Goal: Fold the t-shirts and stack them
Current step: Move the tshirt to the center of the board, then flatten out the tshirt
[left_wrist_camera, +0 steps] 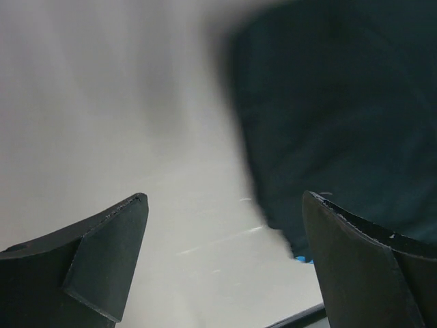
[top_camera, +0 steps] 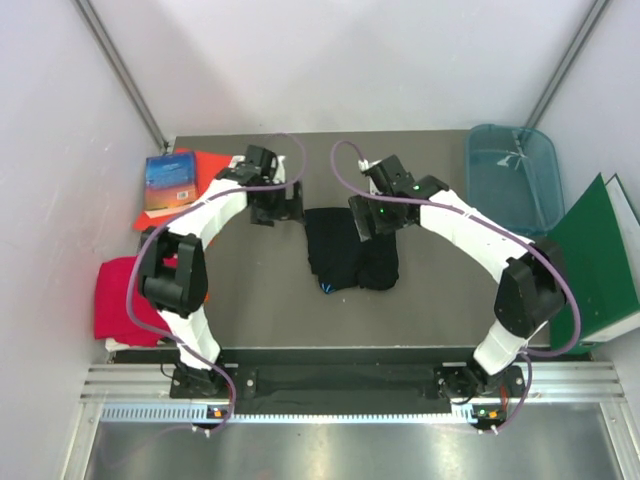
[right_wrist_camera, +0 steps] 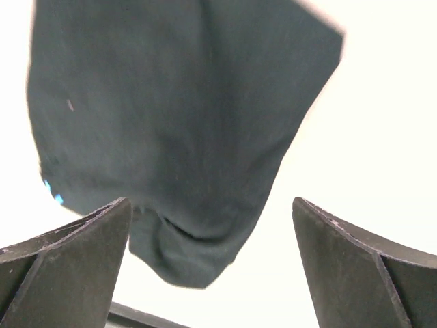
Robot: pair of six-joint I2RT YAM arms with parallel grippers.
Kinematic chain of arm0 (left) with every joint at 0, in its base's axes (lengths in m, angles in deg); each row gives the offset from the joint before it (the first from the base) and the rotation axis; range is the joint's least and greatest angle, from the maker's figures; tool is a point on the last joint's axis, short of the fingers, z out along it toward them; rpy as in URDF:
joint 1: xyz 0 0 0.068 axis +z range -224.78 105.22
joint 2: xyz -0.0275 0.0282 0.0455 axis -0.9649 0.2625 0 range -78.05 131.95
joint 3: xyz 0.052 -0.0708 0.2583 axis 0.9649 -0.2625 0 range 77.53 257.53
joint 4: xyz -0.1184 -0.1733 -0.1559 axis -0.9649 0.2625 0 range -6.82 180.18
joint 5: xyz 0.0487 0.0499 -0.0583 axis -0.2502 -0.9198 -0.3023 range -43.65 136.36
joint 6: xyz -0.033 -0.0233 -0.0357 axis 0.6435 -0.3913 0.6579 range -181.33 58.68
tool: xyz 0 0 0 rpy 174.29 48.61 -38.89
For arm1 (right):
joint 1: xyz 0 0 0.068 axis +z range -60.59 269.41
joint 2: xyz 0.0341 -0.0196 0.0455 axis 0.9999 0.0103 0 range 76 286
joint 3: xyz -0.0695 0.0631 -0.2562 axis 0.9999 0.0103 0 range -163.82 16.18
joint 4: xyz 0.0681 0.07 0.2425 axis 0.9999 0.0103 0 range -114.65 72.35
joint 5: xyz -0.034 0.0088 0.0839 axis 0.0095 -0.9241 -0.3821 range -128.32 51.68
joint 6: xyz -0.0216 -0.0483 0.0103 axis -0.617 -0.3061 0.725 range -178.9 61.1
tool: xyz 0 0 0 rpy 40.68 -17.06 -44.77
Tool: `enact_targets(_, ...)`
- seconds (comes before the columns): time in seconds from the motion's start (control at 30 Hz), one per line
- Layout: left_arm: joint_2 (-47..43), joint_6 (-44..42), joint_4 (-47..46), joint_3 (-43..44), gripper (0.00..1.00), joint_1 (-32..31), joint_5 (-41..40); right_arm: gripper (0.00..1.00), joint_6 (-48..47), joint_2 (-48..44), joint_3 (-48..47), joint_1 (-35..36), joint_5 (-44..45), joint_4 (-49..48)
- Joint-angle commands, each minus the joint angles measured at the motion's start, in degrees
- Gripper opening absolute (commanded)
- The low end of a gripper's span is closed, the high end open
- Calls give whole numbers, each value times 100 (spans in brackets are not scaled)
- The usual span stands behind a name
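Two pincers stand wide apart, neither clamped on anything. The left pincer (left_wrist_camera: 225,205) hangs over bare bench (top_camera: 440,290) just left of the black t-shirt (top_camera: 345,250). The right pincer (right_wrist_camera: 212,205) hangs directly over that shirt, its fingers (right_wrist_camera: 75,253) spread well above the cloth; they do not touch it. The shirt lies bunched in a rough rectangle mid-bench. A small blue tag (right_wrist_camera: 54,195) shows at its edge, too small to read. The lettering on the blue book (top_camera: 170,182) is likewise illegible. Only the top view shows the crimson-pink t-shirt (top_camera: 125,295), folded at the bench's left edge, and the red sheet (top_camera: 215,165), green binder (top_camera: 600,260) and teal bin (top_camera: 512,175).
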Motion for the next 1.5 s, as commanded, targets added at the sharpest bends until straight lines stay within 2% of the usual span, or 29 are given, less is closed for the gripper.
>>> enact_targets(0.0, 470, 211, -535, 139, 99, -514, 802, 100, 286, 109, -297, -53, 342, -190)
enact_targets(0.13, 1137, 545, -642, 332, 94, -655, 1005, 100, 383, 223, -376, -71, 360, -199)
enact_targets(0.23, 1621, 564, -598, 613, 84, -682, 847, 100, 365, 206, -385, -88, 377, -173)
enact_targets(0.27, 1822, 485, -597, 692, 77, -673, 838, 99, 374, 197, -367, -106, 377, -182)
enact_targets(0.3, 1911, 441, -510, 789, 54, -673, 812, 100, 374, 171, -332, -114, 403, -190)
enact_targets(0.37, 2113, 388, -317, 1166, 0, -673, 776, 100, 400, 118, -288, -114, 473, -164)
enact_targets(0.43, 2097, 362, -158, 1421, 0, -681, 723, 100, 470, 109, -157, -167, 605, -155)
enact_targets(0.57, 1405, 353, -264, 1423, 0, -682, 408, 100, 821, 249, 221, -552, 518, -313)
enact_targets(0.77, 463, 344, -228, 1484, 0, -673, -347, 100, 1375, 530, 880, -1537, -1106, -1200)
enact_targets(0.93, -221, 484, -219, 1695, 0, -673, -1033, 99, 1315, 899, 706, -1556, -1687, -1482)
enact_targets(1.07, -785, 695, -237, 1765, 0, -655, -2218, 100, 1437, 1040, 609, -1565, -1890, -1614)
enact_targets(1.1, -899, 747, -72, 1887, 0, -647, -2943, 100, 1446, 1040, 609, -1556, -1934, -1632)
enact_targets(1.27, -1444, 555, 246, 2397, 0, -541, -4197, 100, 1315, 1023, 565, -1565, -1970, -1588)
enact_targets(1.37, -1533, 344, 247, 2889, 0, -541, -4401, 100, 1140, 996, 556, -1565, -1935, -1492)
enact_targets(1.4, -1516, 265, 203, 3152, 0, -550, -4253, 99, 1104, 979, 556, -1556, -1900, -1465)
enact_targets(1.47, -1244, 98, 237, 3530, 0, -550, -3394, 99, 998, 953, 556, -1582, -1855, -1395)
